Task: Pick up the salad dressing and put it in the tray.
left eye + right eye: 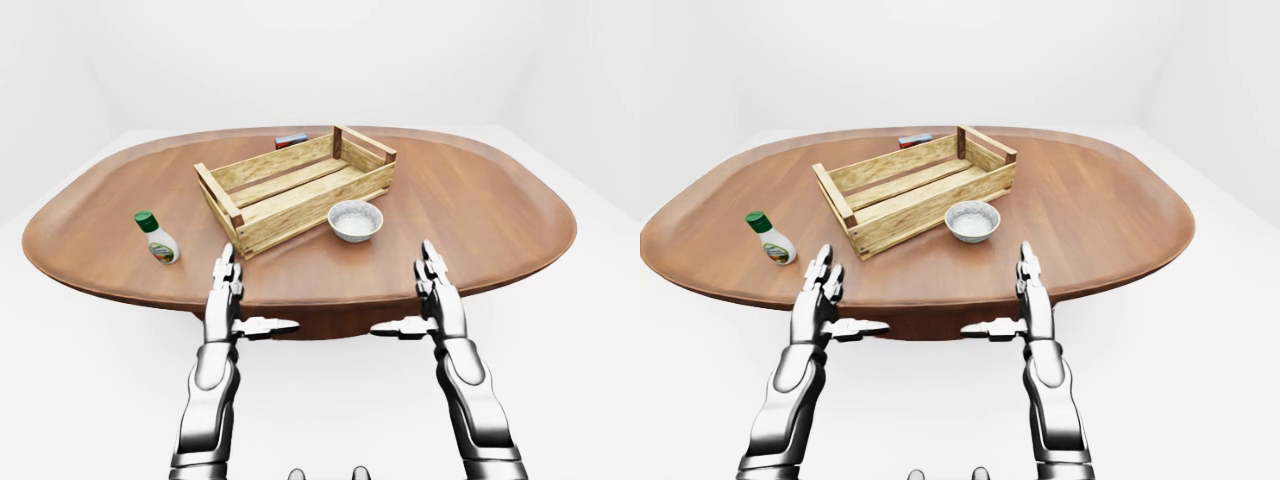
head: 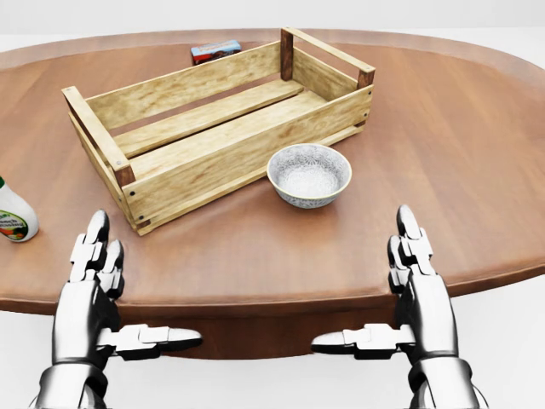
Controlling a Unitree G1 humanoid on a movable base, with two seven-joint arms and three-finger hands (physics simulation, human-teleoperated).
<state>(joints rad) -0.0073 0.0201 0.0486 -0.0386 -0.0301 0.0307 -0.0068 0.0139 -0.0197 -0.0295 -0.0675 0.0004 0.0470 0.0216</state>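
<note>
While both arms reach up from the bottom of the left-eye view, the left hand (image 1: pixel 232 300) and the right hand (image 1: pixel 432 296) hang spread wide, fingers pointing toward the table (image 1: pixel 480 210) and thumbs turned inward toward each other. Neither hand holds or touches anything; each sits just at the table's near edge, with the fingertips (image 2: pixel 96 228) over the rim in the head view and the thumbs below it.

On the left of the table stands the salad dressing (image 1: pixel 157 238), a small white bottle with a green cap, upright and a little tilted, close to the near rim. It lies up and to the left of the left hand, apart from it, with bare wood between them.

Near the middle of the table sits the tray (image 1: pixel 296 188), a slatted wooden crate set at an angle, nothing inside it. Its near left corner is the part closest to the left hand. Just beside the tray's long near wall, toward the right, rests a pale speckled bowl (image 1: pixel 355 220), apart from the wood by a thin gap. Past the tray's far wall a small red and blue box (image 2: pixel 215 50) peeks out.

Bare tabletop spreads wide on the right and along the near edge between the two hands.
</note>
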